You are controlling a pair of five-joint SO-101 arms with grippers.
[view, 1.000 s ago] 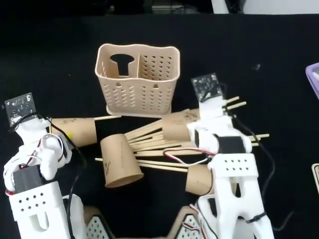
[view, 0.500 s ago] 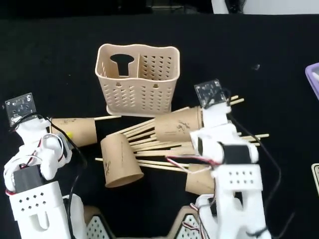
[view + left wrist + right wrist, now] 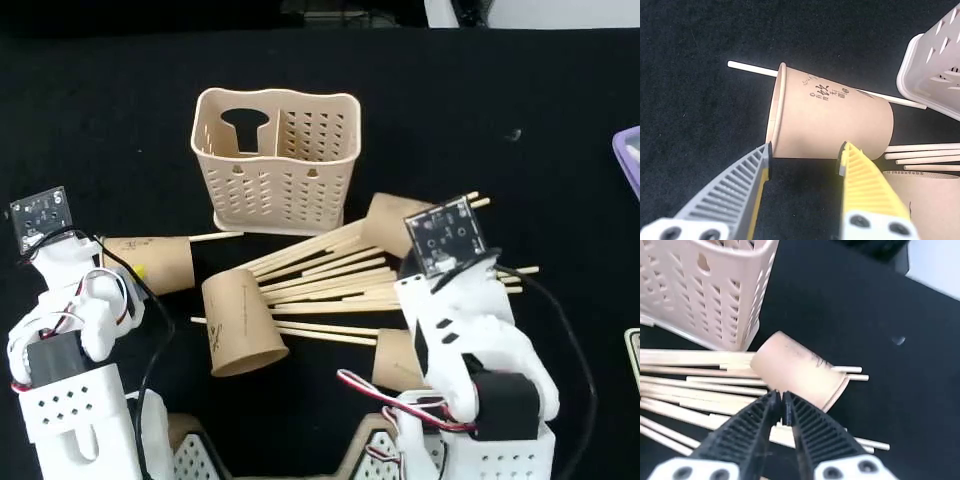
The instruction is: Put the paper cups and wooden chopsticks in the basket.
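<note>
Left claw [image 3: 804,152] hangs released, jaws spread wide at the near side of a paper cup [image 3: 830,122] that lies on its side on the desk [image 3: 100,120] over a single chopstick [image 3: 747,67], left of the basket [image 3: 275,160]. I judge it should drop until the jaws straddle the body, then squeeze gently so the wall doesn't crush. Mid-desk another cup [image 3: 240,320] lies against the fanned chopsticks [image 3: 330,285]; further right the right claw [image 3: 779,396] is clenched, seemingly on nothing, tips at a third cup [image 3: 795,370], so it likely must open first.
</note>
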